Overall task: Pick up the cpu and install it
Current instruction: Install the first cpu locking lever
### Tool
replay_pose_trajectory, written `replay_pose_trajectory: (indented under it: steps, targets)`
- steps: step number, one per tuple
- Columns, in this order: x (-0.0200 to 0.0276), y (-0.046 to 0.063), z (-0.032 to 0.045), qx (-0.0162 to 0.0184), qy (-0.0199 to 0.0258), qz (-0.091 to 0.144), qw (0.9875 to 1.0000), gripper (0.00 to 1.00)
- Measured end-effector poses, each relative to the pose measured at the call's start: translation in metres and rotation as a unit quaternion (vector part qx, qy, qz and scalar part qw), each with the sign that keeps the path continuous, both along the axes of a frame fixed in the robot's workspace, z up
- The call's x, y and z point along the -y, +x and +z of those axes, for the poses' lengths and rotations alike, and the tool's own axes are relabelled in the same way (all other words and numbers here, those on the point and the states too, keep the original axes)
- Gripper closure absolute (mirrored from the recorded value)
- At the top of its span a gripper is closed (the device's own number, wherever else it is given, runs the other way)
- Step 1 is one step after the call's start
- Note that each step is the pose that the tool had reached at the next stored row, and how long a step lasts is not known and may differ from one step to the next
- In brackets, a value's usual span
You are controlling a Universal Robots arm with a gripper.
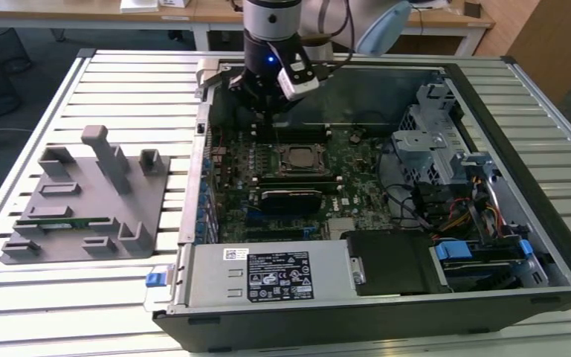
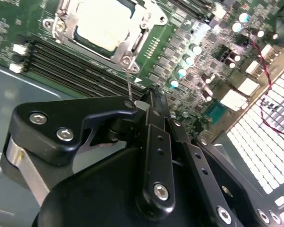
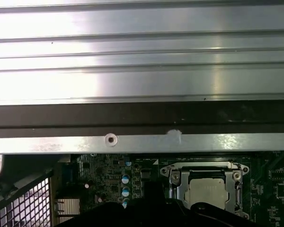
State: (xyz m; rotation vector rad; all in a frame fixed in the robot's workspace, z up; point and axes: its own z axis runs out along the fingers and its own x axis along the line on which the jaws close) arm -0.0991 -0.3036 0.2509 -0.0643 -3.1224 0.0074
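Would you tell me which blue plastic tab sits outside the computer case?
The blue tab by the case's front corner at the exterior view's left, over the slatted table; the others sit inside by the drive bays.

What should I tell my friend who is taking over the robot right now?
Hand: hanging over the motherboard inside the open computer case, carrying nothing that I can see; it is shut.
Cpu: already lying in its socket; also seen in the first wrist view.
Done: the cpu appears to be placed.
Left: whether it is locked down, I cannot tell.
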Motion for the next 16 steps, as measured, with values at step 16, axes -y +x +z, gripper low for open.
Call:
replay_pose_trajectory:
  steps: [16]
  targets:
    - [-0.0001,0.035,-0.0041,0.0001,0.0006,0.001,1.0000,0.89]
